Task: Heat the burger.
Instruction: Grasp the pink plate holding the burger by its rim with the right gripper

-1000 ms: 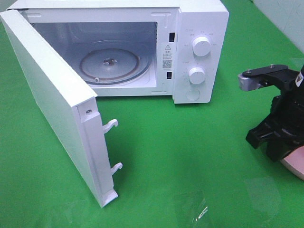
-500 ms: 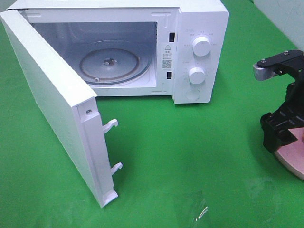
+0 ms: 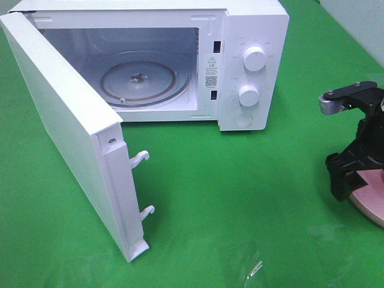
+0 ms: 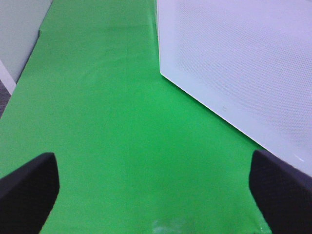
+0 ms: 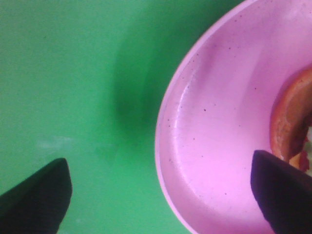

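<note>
Only an edge of the burger [image 5: 290, 116] shows, in the right wrist view: a brown bun rim with a bit of green, lying on the pink plate [image 5: 214, 146]. My right gripper [image 5: 158, 195] is open, one finger over the green cloth and the other over the plate beside the burger, holding nothing. From the high camera the right gripper [image 3: 353, 171] hangs over the plate's [image 3: 373, 203] near-left rim at the right edge, and the burger is out of frame. My left gripper [image 4: 155, 195] is open and empty above the cloth.
The white microwave [image 3: 252, 36] stands at the back with its door [image 3: 60, 120] swung wide open to the left and the glass turntable [image 3: 138, 81] bare. In the left wrist view the door [image 4: 243, 73] is close by. Green cloth [image 3: 240, 198] covers the table.
The right arm has moved to the right, over the plate's rim, then eased back slightly to the left. Nothing else has moved.
</note>
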